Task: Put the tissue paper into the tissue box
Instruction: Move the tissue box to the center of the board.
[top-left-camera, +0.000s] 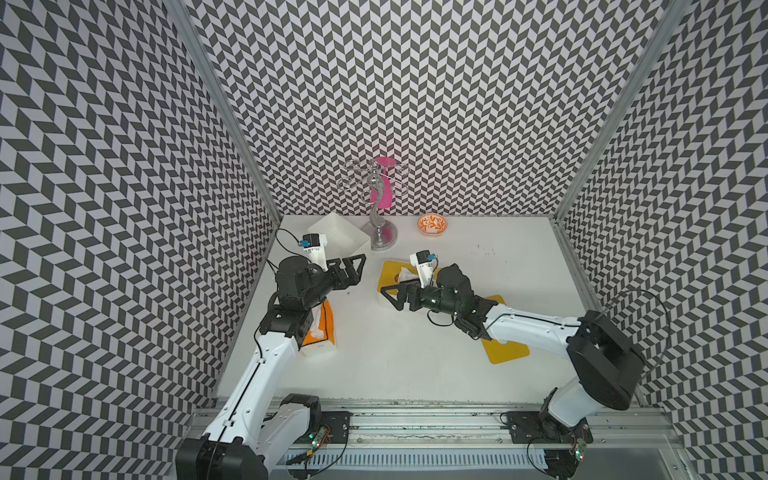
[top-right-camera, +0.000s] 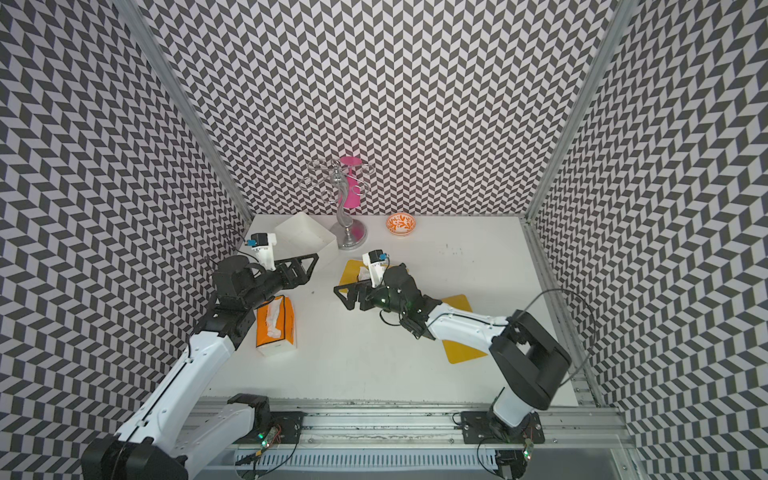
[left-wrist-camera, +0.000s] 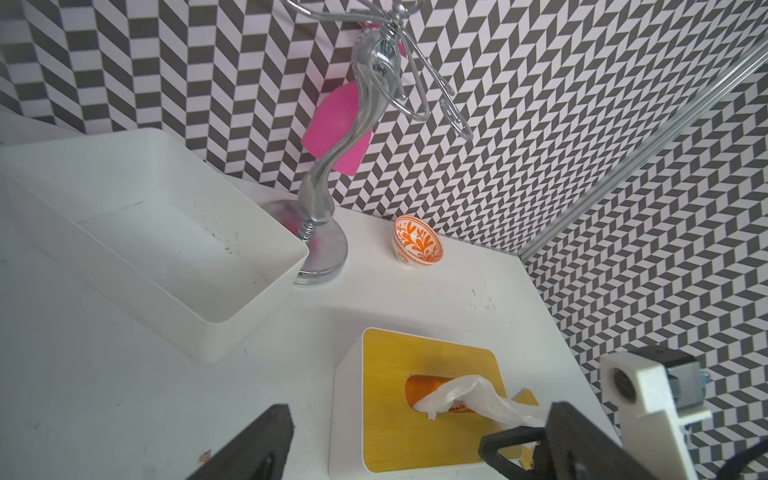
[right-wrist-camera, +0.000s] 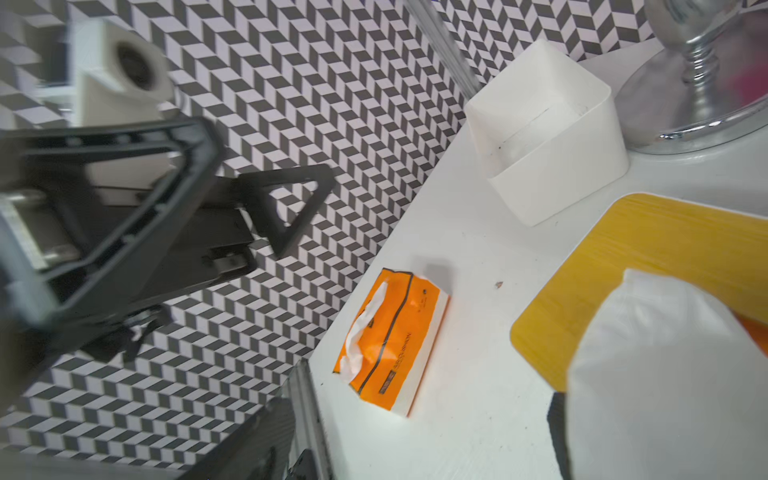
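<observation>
Top-down view of a white table, with twelve o'clock at the back wall. The orange tissue pack (top-right-camera: 276, 322) lies flat at nine o'clock, partly under the left arm. The left gripper (top-right-camera: 307, 270) hovers beyond it, jaws wide apart and empty, near the open white box (left-wrist-camera: 249, 328) at eleven o'clock. The right gripper (top-left-camera: 390, 297), also wide open and empty, hangs at the centre by a bamboo-lidded tissue box (left-wrist-camera: 386, 374), close to a loose tissue sheet (left-wrist-camera: 469, 395) poking from its slot.

Likely risks:
- That sheet could snag on the right gripper.
- The soft pack could slide or buckle when pinched.
- The light open box could skid into the chrome stand (top-left-camera: 382, 239) if the pack catches its rim.
</observation>
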